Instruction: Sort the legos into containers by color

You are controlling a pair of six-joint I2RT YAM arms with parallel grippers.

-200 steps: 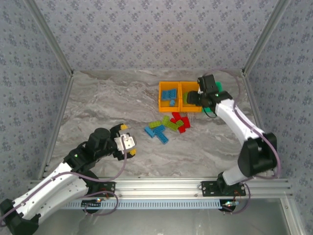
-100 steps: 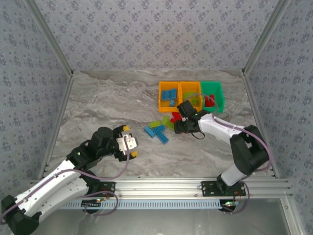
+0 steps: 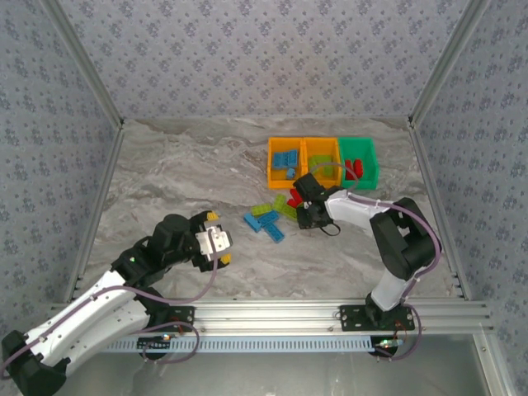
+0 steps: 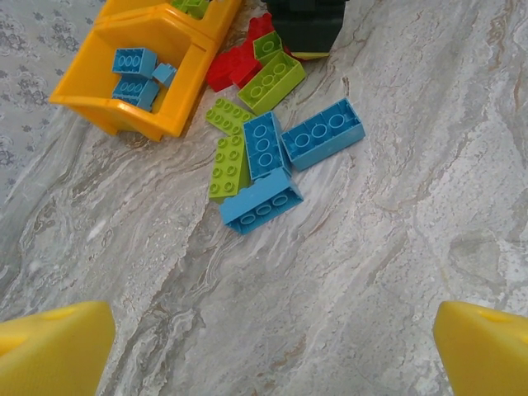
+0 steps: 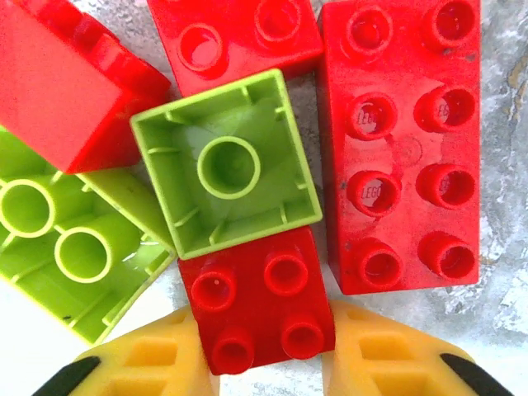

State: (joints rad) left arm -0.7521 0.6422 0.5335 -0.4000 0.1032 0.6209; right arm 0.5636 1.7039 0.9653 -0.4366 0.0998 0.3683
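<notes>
Marble table [image 3: 181,181]: loose legos [image 3: 276,216] piled just in front of the 3 bins [image 3: 270,165]. Right gripper [image 5: 257,359] pinches a red 2x2 brick [image 5: 260,289], studs up. The adjacent red 2x4 brick [image 5: 400,148] has its long axis running away from the fingers. Left gripper [image 4: 268,346] spread wide, holding nothing.

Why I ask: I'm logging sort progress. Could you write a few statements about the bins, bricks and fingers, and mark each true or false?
1. The right gripper has its fingers shut on a small red brick. True.
2. The left orange bin holds lime bricks. False: it holds blue bricks.
3. The left gripper is open and holds nothing. True.
4. The green bin is empty. False: red bricks lie in it.
5. Every blue brick is already binned. False: three loose blue bricks lie on the table.
</notes>
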